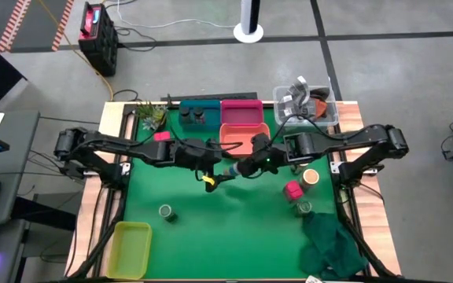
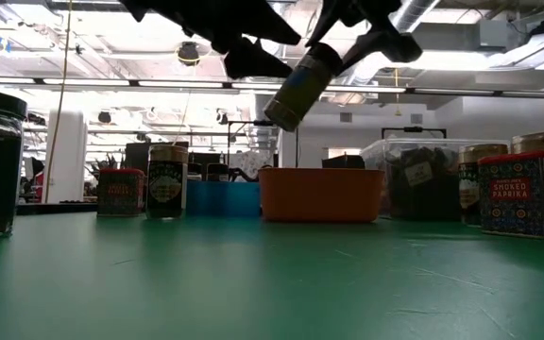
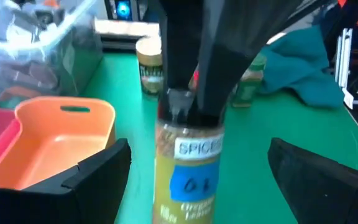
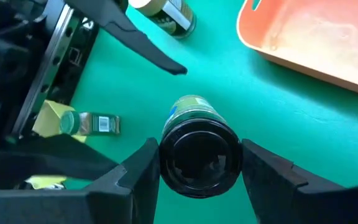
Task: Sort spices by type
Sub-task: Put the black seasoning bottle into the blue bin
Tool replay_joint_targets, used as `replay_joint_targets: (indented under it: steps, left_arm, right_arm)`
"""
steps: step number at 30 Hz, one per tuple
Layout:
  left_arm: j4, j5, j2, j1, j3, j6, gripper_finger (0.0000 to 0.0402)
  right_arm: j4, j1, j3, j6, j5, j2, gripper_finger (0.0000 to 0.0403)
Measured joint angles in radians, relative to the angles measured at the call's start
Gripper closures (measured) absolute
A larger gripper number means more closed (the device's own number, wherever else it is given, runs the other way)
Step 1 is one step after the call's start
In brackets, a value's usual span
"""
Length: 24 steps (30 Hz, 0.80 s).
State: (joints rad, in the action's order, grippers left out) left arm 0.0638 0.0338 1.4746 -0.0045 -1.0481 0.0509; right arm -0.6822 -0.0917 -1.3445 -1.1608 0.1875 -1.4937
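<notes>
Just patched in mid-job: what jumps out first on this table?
Above mid-table, the right gripper holds a clear spice jar by its dark cap, tilted in the air, while the left gripper faces it with fingers spread wide on either side, not touching. Just behind sits the empty orange tray.

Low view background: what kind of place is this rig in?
Probably an open-plan lab or workshop, not a kitchen. Behind the green table run exposed ceiling ducts and strip lights; the high view shows bare concrete floor with cables.
</notes>
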Motion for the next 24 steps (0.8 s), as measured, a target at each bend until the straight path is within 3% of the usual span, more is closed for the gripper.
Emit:
replay_joint_targets:
  steps: [13, 24]
  left_arm:
    - [0.000, 0.044, 0.016, -0.007, -0.002, -0.070, 0.0043]
    - [-0.027, 0.085, 0.035, -0.006, -0.001, -0.037, 0.0141]
  right_arm:
    - [0.100, 0.000, 0.000, -0.009, 0.024, 0.000, 0.0186]
    - [0.103, -0.001, 0.000, -0.010, 0.034, 0.000, 0.0186]
